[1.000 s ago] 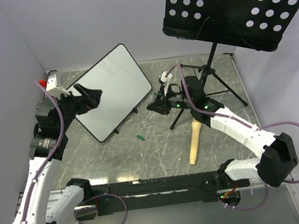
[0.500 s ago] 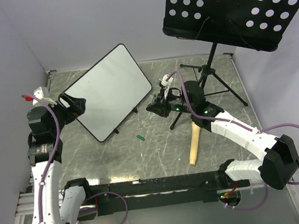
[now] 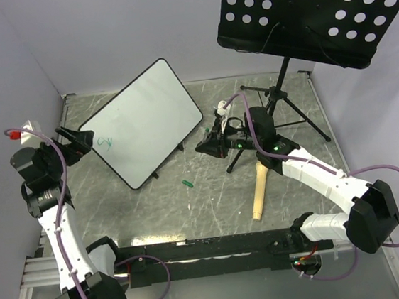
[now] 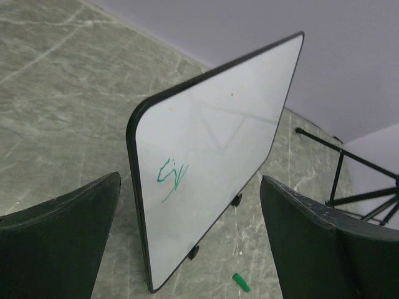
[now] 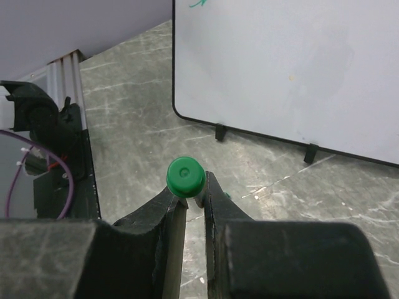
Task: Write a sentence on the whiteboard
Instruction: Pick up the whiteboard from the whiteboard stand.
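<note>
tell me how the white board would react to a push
The black-framed white rectangular board probably tips easily: it stands tilted on small black feet. It looks thin and stiff, so it would likely slide, not bend.

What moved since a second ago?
The left gripper, open, drew back leftward off the whiteboard, uncovering a small green scribble. The right gripper stayed shut on the green marker; the whiteboard and music stand did not move.
</note>
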Controlling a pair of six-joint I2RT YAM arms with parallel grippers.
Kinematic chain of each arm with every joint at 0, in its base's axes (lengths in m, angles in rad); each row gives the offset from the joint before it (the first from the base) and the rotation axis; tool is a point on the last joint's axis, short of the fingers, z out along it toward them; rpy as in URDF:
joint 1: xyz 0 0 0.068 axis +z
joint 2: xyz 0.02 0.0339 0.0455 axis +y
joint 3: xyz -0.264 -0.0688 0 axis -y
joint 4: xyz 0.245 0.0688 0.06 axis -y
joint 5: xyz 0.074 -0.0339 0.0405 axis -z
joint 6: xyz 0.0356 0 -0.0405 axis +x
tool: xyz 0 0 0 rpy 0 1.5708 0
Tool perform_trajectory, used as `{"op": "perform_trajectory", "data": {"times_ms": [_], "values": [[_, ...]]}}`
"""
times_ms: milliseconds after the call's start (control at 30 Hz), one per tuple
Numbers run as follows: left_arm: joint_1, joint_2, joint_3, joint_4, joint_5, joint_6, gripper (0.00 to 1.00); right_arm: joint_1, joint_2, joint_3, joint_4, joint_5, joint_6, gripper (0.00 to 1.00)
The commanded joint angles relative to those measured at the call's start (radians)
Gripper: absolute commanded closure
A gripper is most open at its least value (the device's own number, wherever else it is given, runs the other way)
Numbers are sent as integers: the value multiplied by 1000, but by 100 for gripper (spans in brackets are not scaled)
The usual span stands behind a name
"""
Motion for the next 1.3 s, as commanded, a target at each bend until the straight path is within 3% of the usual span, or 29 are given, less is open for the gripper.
{"op": "perform_trajectory", "data": {"times_ms": [0, 367, 567, 1133, 1233, 1267], "values": [[23, 9, -80, 170, 165, -26, 2, -10, 8, 9, 52, -50, 6, 100], [30, 172, -83, 277, 202, 25, 16, -19, 11, 9, 56, -68, 18, 100], [32, 274, -55, 320, 274, 40, 34, -24, 19, 13, 53, -78, 23, 100], [32, 390, -49, 493, 344, 83, 41, -30, 60, 30, 43, -88, 38, 100], [30, 414, -43, 501, 361, 86, 51, -32, 66, 33, 41, -90, 38, 100], [32, 422, -40, 503, 373, 86, 61, -30, 68, 33, 41, -92, 37, 100]]}}
